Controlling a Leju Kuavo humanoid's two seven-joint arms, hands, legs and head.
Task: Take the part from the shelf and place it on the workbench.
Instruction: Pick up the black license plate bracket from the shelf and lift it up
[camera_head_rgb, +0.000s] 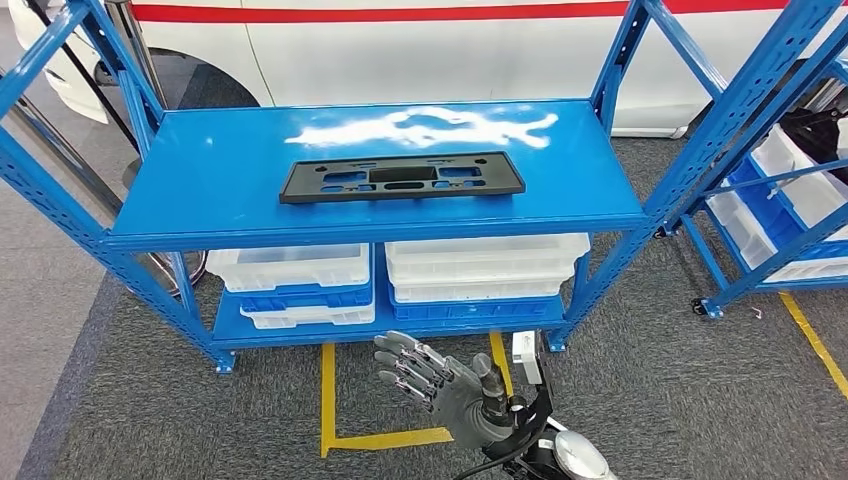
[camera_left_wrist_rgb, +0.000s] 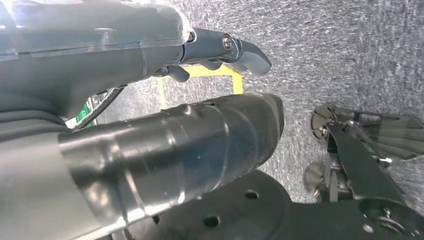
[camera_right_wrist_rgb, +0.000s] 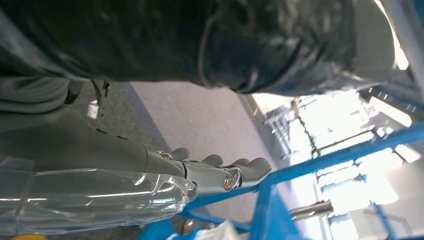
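The part (camera_head_rgb: 402, 177) is a long, flat, black plastic piece with holes in it. It lies in the middle of the top of the blue shelf (camera_head_rgb: 200, 180). It looks light and stiff, maybe a bit bendy, and smooth. A good place to hold it is a long edge or 1 of the holes. The right hand (camera_head_rgb: 440, 385) is low in front of the shelf, fingers spread, holding nothing. The left hand (camera_left_wrist_rgb: 220, 50) holds nothing, with its fingers a little curled.
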